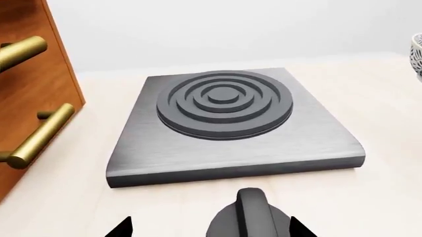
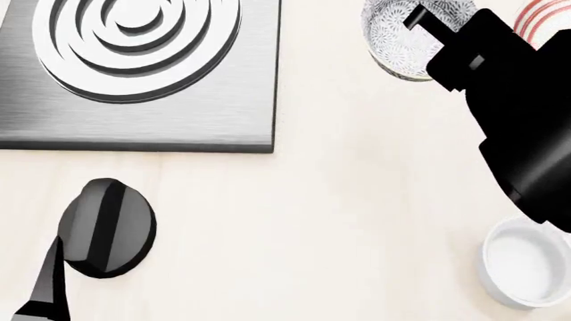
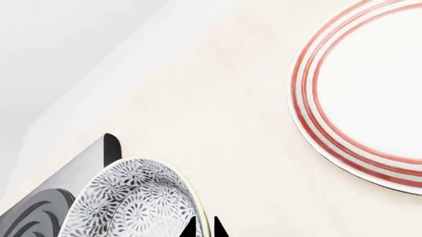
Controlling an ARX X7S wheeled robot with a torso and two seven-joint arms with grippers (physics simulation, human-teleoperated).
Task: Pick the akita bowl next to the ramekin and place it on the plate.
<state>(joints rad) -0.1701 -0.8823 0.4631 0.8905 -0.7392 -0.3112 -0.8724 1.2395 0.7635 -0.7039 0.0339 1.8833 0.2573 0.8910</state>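
The akita bowl [image 3: 132,202], grey-and-white patterned, is held up in the air, to the right of the stove plate. My right gripper [image 3: 204,228] has one fingertip inside its rim and one outside, shut on the rim. From the head view the bowl [image 2: 397,40] shows at the top, partly under my black right arm [image 2: 517,114]. The red-ringed plate [image 3: 369,94] lies just beyond the bowl; only its edge [image 2: 546,19] shows from the head. The white ramekin [image 2: 526,264] stands nearer to me, at the lower right. My left gripper [image 1: 211,229] is open, wide apart on either side of a knob.
A grey stove plate [image 1: 231,133] with raised rings lies on the pale counter, also seen as the stove plate [image 2: 143,80] from the head. A dark round knob [image 2: 107,227] sits in front of it. A wooden cabinet with brass handles [image 1: 39,133] stands beside the stove.
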